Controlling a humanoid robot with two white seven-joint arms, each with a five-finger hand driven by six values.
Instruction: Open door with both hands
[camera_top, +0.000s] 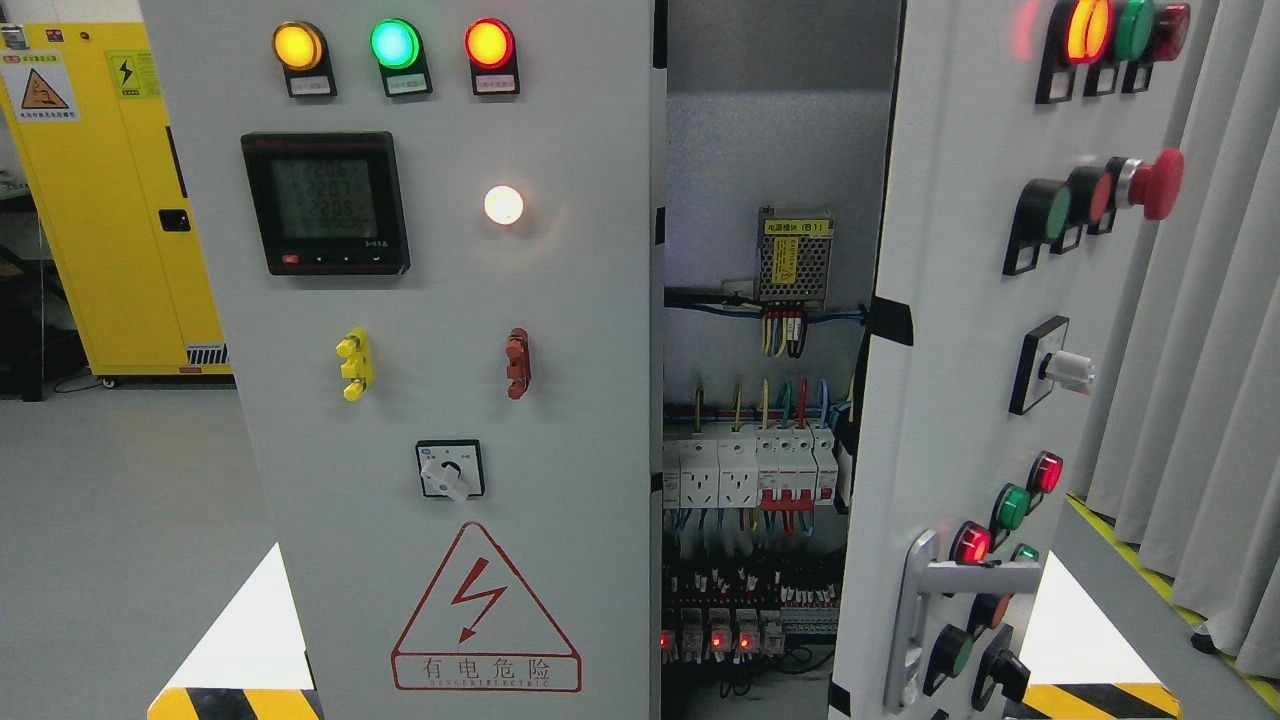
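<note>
A grey electrical cabinet fills the head view. Its left door (440, 400) faces me closed, carrying three indicator lamps, a digital meter (325, 203), a rotary switch (450, 470) and a red warning triangle. The right door (960, 400) is swung outward and seen at an angle, with a metal handle (915, 610) low on it and several buttons and lamps. Between the doors the interior (760, 450) shows breakers, wiring and a power supply (793, 257). Neither of my hands nor arms appears in the picture.
A yellow safety cabinet (110, 200) stands at the back left on the grey floor. Grey curtains (1200, 300) hang at the right. Yellow-black hazard tape marks the floor at the lower left (235, 703) and lower right (1090, 700).
</note>
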